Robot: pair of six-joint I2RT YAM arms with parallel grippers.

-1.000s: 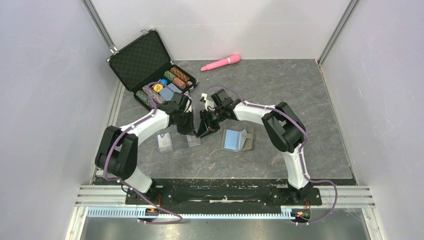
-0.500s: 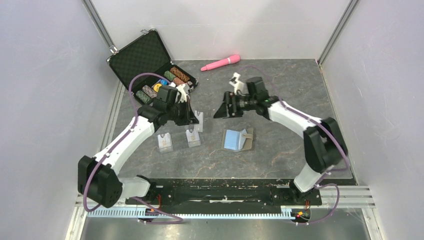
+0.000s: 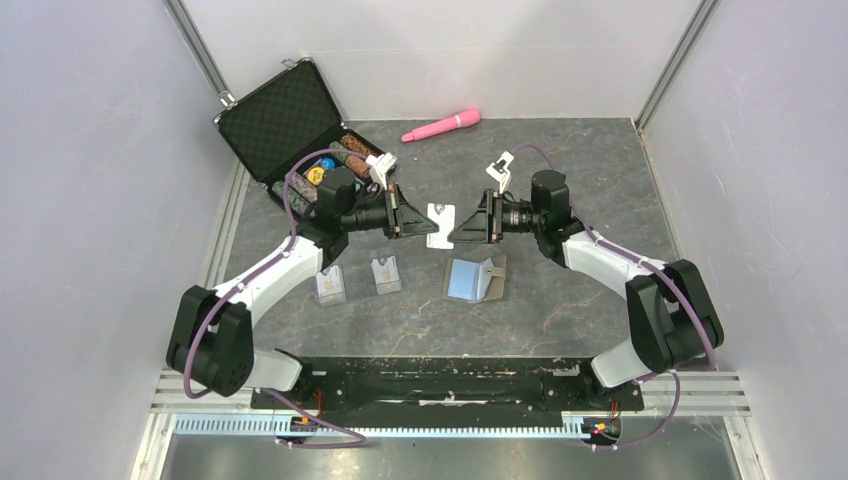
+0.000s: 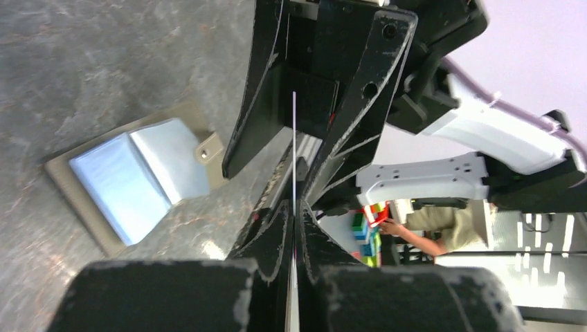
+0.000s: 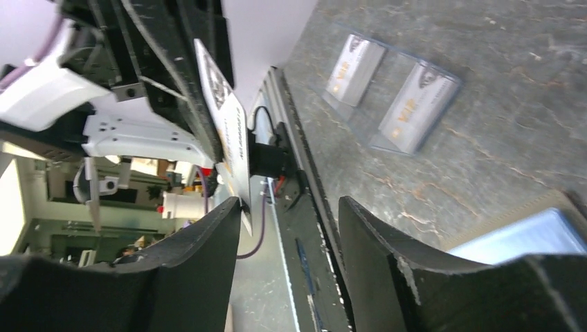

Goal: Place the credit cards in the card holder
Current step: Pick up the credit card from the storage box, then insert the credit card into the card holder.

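Though edge-on, card discernible in left hand.

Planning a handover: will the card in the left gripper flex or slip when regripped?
Probably stiff: the card sticks out of the shut left gripper as a straight, unbowed line. Likely light, being so thin. Its face looks smooth and might slip in the open right gripper.

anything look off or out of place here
Nothing spilled or damaged. One credit card is off the table, pinched in the left gripper, facing the right gripper, fingers parted; two other cards sit left of the open card holder.
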